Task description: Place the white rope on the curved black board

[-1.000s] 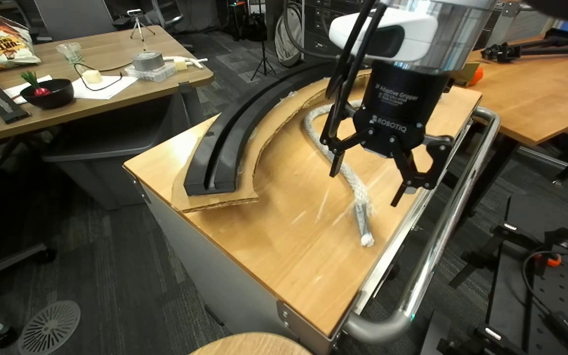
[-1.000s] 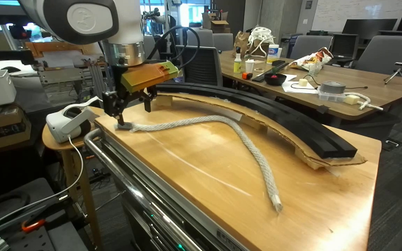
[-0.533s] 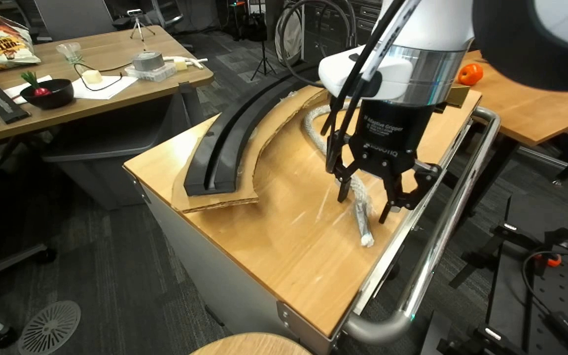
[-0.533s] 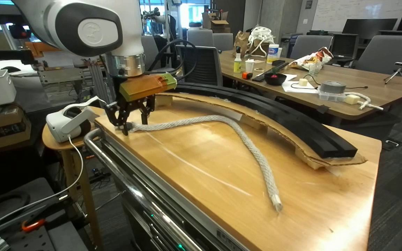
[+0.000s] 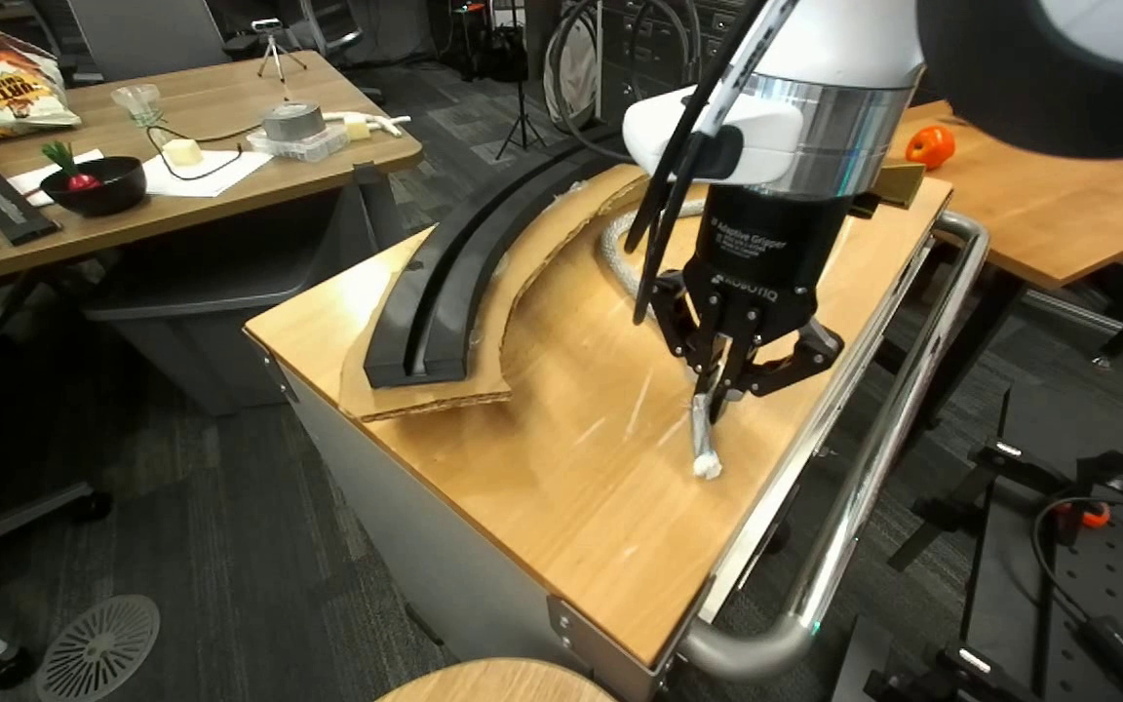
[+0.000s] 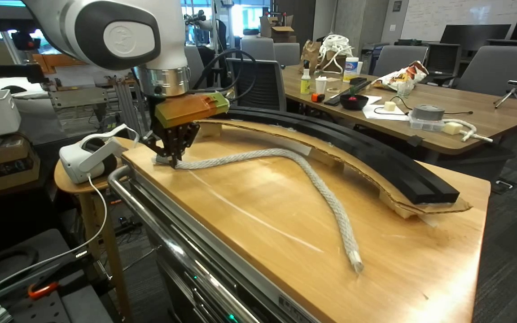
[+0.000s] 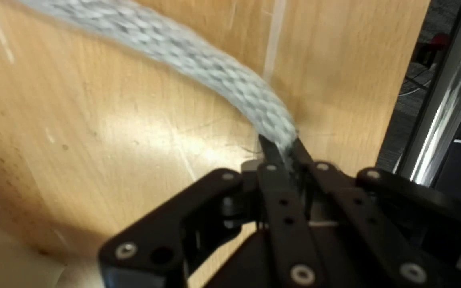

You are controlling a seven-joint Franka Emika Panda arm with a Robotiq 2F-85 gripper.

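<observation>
The white rope [image 6: 337, 211] lies in a bend across the wooden tabletop [image 6: 258, 193]. My gripper [image 5: 709, 405] is down at tabletop height, shut on the rope just behind its grey taped end [image 5: 701, 429]. In the wrist view the braided rope [image 7: 198, 60] runs from the upper left into the gripper [image 7: 280, 144], pinched between both fingertips; the taped end is hidden there. The curved black board [image 5: 456, 312], with a groove along it, stands apart from the rope at the tabletop's far side in an exterior view [image 6: 375, 157].
Under the board is a cardboard sheet [image 6: 352, 168] propped on pale blocks [image 6: 395, 204]. A shiny metal rail [image 5: 878, 468] runs along the cart's side near the gripper. A stool with a white headset [image 6: 89, 154] stands beside the cart.
My gripper has come down around the rope near its taped end, and its fingers have closed on it. The taped end has shifted slightly sideways.
</observation>
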